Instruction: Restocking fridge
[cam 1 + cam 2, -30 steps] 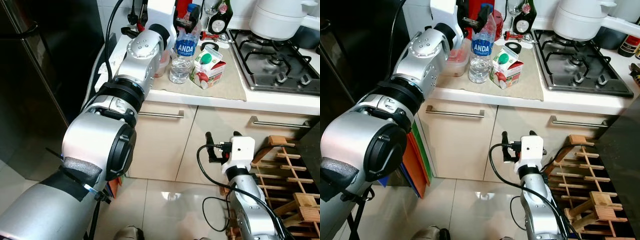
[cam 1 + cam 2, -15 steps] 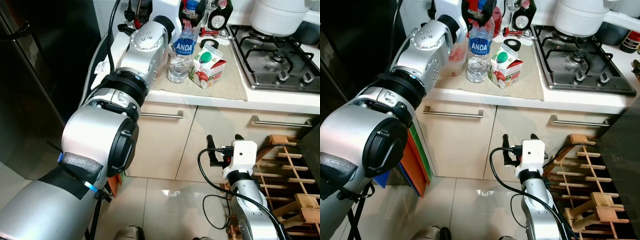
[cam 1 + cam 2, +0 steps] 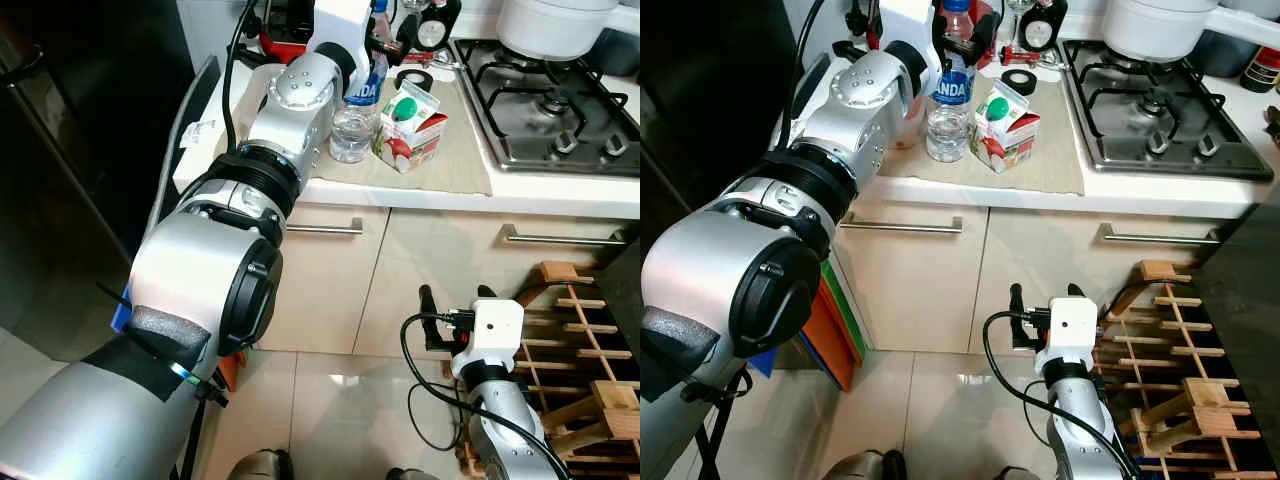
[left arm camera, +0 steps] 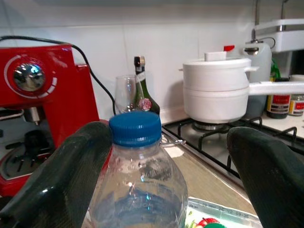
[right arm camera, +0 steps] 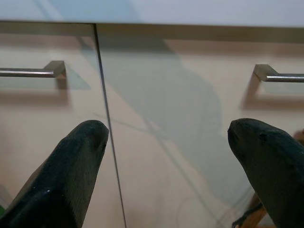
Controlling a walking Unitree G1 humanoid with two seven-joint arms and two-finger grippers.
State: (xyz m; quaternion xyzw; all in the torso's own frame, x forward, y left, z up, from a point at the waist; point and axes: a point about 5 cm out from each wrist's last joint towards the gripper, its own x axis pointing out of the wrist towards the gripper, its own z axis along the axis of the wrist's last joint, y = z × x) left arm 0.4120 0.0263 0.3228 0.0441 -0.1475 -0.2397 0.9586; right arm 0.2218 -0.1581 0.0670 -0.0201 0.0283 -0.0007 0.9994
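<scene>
The right claw [image 3: 1042, 298] is held low before the cupboard doors, spread wide and empty. Farther off, the left claw [image 3: 962, 28] is spread wide around the water bottle [image 3: 949, 104] on the tabletop [image 3: 1160, 190]; nothing appears grasped yet, so restocking seems barely begun.

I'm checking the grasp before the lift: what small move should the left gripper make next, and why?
Probably close the left gripper: its open fingers flank the neck of the clear plastic water bottle with the blue cap, which stands between them, nearer one finger, not yet clamped.
</scene>
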